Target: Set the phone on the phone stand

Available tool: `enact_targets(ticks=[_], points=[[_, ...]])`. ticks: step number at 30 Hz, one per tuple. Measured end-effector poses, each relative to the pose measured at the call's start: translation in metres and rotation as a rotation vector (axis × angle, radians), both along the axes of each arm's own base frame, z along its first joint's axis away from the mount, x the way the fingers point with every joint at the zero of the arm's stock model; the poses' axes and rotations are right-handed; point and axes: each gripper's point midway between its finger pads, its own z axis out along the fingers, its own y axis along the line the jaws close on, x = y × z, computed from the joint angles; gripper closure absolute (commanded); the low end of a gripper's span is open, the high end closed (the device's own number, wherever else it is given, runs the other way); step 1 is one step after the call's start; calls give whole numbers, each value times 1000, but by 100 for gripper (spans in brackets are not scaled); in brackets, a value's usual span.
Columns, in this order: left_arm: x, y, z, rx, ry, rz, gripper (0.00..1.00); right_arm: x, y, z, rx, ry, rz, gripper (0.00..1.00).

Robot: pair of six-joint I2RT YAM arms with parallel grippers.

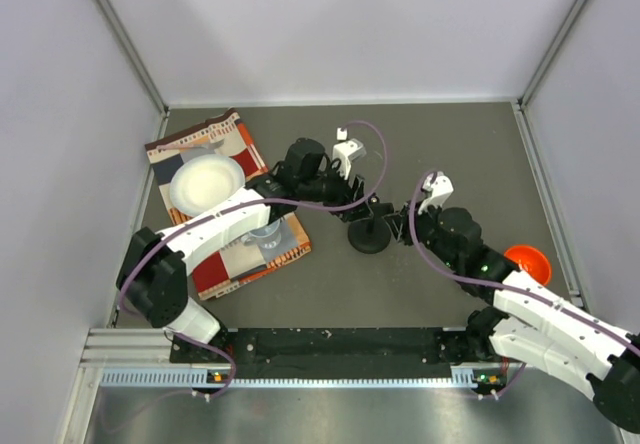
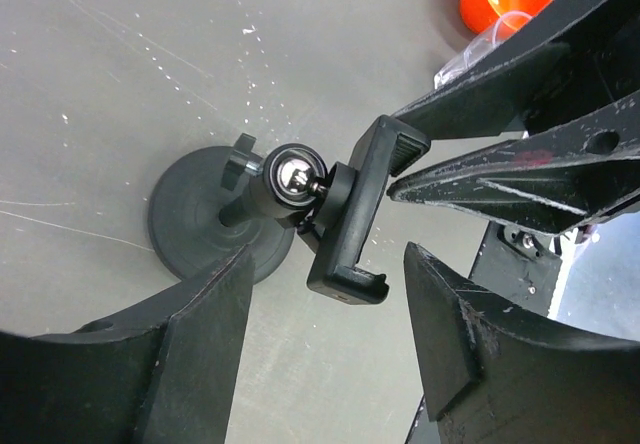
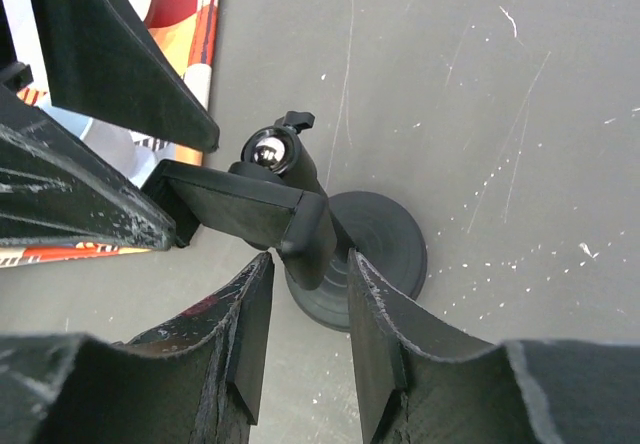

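The phone stand (image 1: 368, 238) stands mid-table: round disc base (image 2: 190, 214), short post with a shiny ball joint, and a clamp bracket (image 2: 358, 214) tilted on top. It also shows in the right wrist view (image 3: 385, 249). My left gripper (image 1: 366, 207) is open and empty, and its fingers (image 2: 200, 344) straddle the bracket's lower end without touching. My right gripper (image 1: 398, 230) is open, its fingertips (image 3: 250, 314) just short of the bracket's other end (image 3: 315, 234). No phone shows in any view.
A patterned orange-checked cloth (image 1: 225, 149) lies at the left with a white plate (image 1: 207, 184) and a small clear cup (image 1: 265, 236) on it. An orange bowl (image 1: 527, 262) sits at the right. Walls close in the table on three sides.
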Motion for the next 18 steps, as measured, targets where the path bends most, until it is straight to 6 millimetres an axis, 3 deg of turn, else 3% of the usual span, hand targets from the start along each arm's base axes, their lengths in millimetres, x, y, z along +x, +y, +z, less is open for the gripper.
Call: enact_targets(ticks=[4,7,8,9,18], points=[[-2,-2,-7,6,16,-10,49,2,0,4,-1,-14,-5,70],[-4,-5,-10,4,30,-19,66,4,0,4,-8,-21,-6,81],[-5,-6,-9,-2,32,-26,76,5,1,3,-9,-20,-6,89],[-5,-7,-9,-3,28,-29,100,6,1,3,-12,-22,-10,97],[5,-12,-4,11,-66,4,100,12,-16,6,-35,-56,-112,100]])
